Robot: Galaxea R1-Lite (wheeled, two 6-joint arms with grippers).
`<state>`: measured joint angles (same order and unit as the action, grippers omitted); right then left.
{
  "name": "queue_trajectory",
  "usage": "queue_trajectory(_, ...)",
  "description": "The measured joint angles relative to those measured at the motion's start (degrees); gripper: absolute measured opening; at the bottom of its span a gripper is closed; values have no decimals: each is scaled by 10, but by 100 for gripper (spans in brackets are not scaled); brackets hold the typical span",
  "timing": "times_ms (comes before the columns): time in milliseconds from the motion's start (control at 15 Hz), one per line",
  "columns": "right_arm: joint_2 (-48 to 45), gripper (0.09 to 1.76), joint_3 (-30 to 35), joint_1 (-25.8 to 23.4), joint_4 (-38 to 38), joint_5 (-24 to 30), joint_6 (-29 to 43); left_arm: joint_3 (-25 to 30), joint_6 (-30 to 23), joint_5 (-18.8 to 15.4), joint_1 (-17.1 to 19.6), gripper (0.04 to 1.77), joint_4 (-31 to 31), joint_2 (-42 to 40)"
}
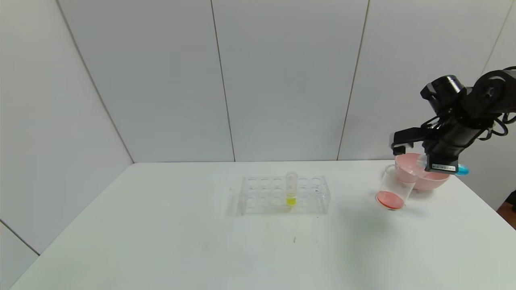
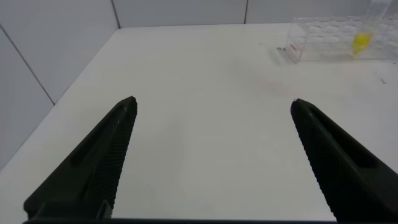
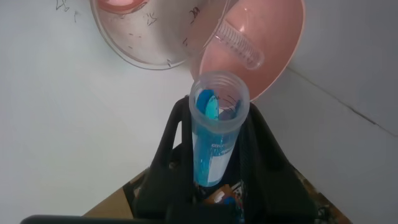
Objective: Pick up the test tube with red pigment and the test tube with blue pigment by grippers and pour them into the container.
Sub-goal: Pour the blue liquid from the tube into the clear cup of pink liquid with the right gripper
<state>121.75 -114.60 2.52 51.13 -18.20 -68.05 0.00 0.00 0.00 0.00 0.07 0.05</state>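
Observation:
My right gripper is shut on the test tube with blue pigment and holds it tilted, almost lying flat. The tube's mouth points toward the container and its blue end sticks out behind the fingers. The container is a clear beaker with orange-red liquid in its bottom; it also shows in the right wrist view. No tube with red liquid is in view. A clear empty tube lies in the pink bowl. My left gripper is open and empty over bare table.
A clear tube rack stands mid-table with a yellow-liquid tube in it. The pink bowl sits just behind the beaker near the table's right edge. Grey wall panels close the back.

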Motion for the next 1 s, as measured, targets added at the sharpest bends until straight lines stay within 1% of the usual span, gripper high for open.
queue_trajectory(133,3,49,0,4,-2,-29,-8,0,0,0,0,176,0,0)
queue_trajectory(333,5,49,0,7,-7,-34,-15,0,0,0,0,176,0,0)
queue_trajectory(533,7,49,0,15,-7,-69,-23,0,0,0,0,176,0,0)
queue_trajectory(800,10,49,0,24,-13,-82,-29,0,0,0,0,176,0,0)
queue_trajectory(933,11,49,0,28,-20,-115,-44,0,0,0,0,176,0,0)
queue_trajectory(1000,12,49,0,30,-24,-121,-49,0,0,0,0,176,0,0)
